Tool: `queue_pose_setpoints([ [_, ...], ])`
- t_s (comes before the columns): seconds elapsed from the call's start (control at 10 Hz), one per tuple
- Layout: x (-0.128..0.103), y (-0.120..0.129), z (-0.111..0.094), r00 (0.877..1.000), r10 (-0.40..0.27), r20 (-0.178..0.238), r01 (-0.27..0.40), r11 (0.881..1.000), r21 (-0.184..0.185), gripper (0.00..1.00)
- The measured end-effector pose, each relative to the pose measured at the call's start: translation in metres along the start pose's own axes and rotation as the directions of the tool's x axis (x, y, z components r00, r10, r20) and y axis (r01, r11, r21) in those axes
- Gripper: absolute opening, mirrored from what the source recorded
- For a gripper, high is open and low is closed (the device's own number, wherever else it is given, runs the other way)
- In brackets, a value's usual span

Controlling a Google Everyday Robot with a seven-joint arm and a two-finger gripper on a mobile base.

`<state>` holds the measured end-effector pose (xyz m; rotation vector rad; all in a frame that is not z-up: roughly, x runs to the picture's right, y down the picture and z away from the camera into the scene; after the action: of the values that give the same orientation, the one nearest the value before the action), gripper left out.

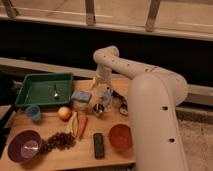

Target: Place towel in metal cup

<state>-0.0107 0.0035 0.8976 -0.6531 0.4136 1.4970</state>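
A small metal cup point(98, 109) stands on the wooden table point(50, 156) near its middle. A pale blue-grey towel point(106, 95) lies crumpled just behind and to the right of the cup. My gripper point(101, 83) points down at the back of the table, right above the towel's far edge. The white arm point(150, 100) curves in from the right.
A green tray point(30, 92) holding a spoon sits at the back left. A blue packet point(80, 96), apple point(64, 113), banana and carrot point(81, 125) lie left of the cup. Also on the table are a blue cup point(33, 113), purple bowl point(23, 146), grapes point(60, 141), black remote point(99, 145), red bowl point(121, 137) and a dark object point(123, 106).
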Motion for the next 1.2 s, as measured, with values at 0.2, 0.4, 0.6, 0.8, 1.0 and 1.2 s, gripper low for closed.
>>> queue_pose_setpoints([
  [0.2, 0.003, 0.002, 0.017, 0.999, 0.004, -0.032, -0.004, 1.0, -0.005, 0.8],
  [0.4, 0.002, -0.012, 0.027, 0.998, 0.042, -0.051, -0.042, 0.999, -0.003, 0.8],
  [0.6, 0.001, -0.024, 0.032, 0.996, 0.077, -0.055, -0.077, 0.997, 0.003, 0.8],
  [0.8, 0.002, -0.029, 0.039, 0.993, 0.107, -0.052, -0.107, 0.994, 0.004, 0.75],
  [1.0, 0.003, -0.032, 0.048, 0.99, 0.139, -0.034, -0.139, 0.99, -0.015, 0.56],
  [1.2, 0.003, -0.033, 0.048, 0.989, 0.145, -0.019, -0.146, 0.989, -0.038, 0.37],
])
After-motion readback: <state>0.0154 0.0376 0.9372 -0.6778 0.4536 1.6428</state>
